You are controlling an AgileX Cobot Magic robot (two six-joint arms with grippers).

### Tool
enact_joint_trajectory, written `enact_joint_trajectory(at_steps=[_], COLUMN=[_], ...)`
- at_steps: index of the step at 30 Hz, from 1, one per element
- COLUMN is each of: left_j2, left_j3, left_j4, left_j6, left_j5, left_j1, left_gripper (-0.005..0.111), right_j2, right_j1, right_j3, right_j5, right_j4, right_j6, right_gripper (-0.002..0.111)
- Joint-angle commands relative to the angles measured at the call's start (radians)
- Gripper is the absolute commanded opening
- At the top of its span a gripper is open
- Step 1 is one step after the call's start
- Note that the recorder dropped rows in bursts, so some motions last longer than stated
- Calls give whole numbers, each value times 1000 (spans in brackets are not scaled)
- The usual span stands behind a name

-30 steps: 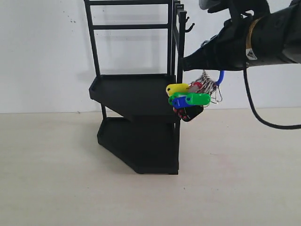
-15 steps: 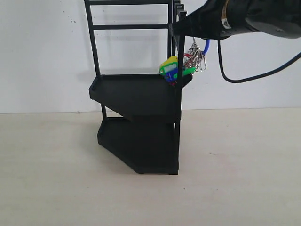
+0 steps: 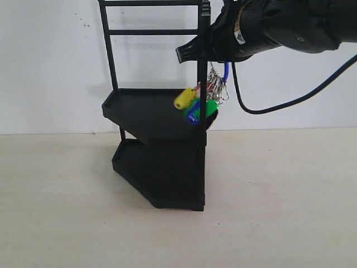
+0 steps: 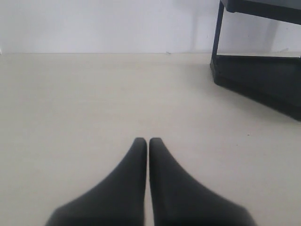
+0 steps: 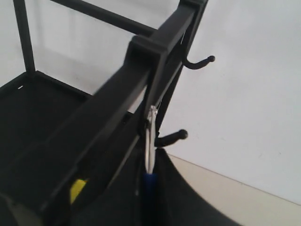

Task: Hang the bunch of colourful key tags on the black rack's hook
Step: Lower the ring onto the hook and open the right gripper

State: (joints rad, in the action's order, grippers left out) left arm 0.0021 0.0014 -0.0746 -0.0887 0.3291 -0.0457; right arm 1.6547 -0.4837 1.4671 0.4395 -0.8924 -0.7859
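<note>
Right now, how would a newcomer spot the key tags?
Find the tall black rack against the white wall. At its right upright, level with the upper tray, dangles the colourful key tag bunch: the only bright yellow, green and blue thing here.

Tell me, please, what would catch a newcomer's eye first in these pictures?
The colourful key tag bunch stands out. It dangles by its blue loop from the right gripper, close against the black rack. In the right wrist view, the hook near the top of the rack is bare. The left gripper is shut, with only the pale table in front of it.
</note>
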Motion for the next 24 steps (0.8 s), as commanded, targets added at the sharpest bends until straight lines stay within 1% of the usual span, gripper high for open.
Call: enact_joint_trajectory(at_steps=[1,8,10,11,12,13,14,17,21,23,24], left_j2=[-2,-2,-2,-2,-2,-2,-2,-2,-2,-2,-2], left_j3=[-1,-1,-1,-1,-1,-1,-1,-1,-1,-1,-1], left_j4=[-7,-7,-7,-7,-7,-7,-7,-7,-7,-7,-7], left_j6=[10,10,10,10,10,10,10,10,10,10,10], left_j5=[-16,-16,-16,-16,-16,-16,-16,-16,-16,-16,-16], left_j1=[-4,-4,-4,-4,-4,-4,-4,-4,-4,-4,-4], left_gripper=[4,4,4,4,4,4,4,4,4,4,4], right_j2=[-4,-4,-4,-4,-4,-4,-9,-40,-118,-157,-173], right_j1=[-2,-2,-2,-2,-2,-2,-2,-5,-5,-5,-5], right_j3=[11,11,11,11,11,11,11,11,11,11,11], right_j5=[36,63,66,74,78,96,123,248,408,463,475], right_j4=[-7,-3,18,33,33,31,31,39,106,106,114], right_j6=[-1,-1,-1,-1,-1,-1,-1,2,116,131,149], right_gripper=[0,0,13,32,44,67,75,75,75,73,69])
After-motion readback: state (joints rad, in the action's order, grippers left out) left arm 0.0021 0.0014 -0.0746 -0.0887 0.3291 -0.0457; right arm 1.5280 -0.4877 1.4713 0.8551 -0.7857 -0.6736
